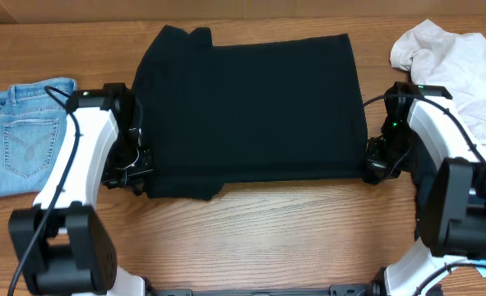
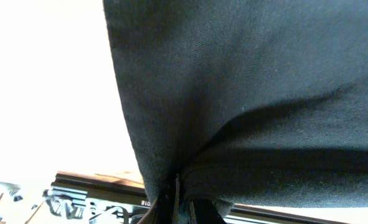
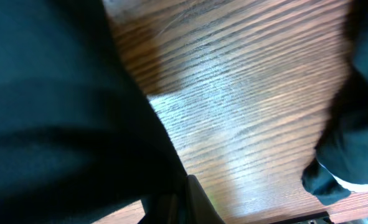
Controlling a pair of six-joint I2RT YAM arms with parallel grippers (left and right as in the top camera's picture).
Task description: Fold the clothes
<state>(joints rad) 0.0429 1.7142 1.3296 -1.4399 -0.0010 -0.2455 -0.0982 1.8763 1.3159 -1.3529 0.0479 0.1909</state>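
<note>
The black top [image 1: 251, 107] is spread across the middle of the counter [image 1: 267, 238], its near edge held up by both my tools. It makes a broad dark oblong, with its long sides running from 9 to 3 o'clock. Its far edge at 12 o'clock is uneven, with a small notch towards 11. The near edge at 6 o'clock runs fairly straight, and a little flap juts out towards 7.

My left tool [image 1: 141, 168] sits at the top's 8 o'clock corner, clenched on the cloth. In the left wrist view the black fabric gathers into folds that run down into the closed fingers at 6 o'clock, and the cloth fills most of that picture.

My right tool [image 1: 376, 167] sits at the 4 o'clock corner, also clenched. In the right wrist view the black cloth covers the 9 o'clock side and comes down to the fingers at 6 o'clock, so I take it as gripped there too. Bare wood grain shows past it, and another dark fold hangs at 3 o'clock.

Farther out, light-blue denim jeans [image 1: 29, 136] lie folded at 9 o'clock on the counter, pocket side up, just beyond my left arm. A crumpled off-white shirt [image 1: 460, 70] lies at 2 o'clock, apart from the black top and behind my right arm.
</note>
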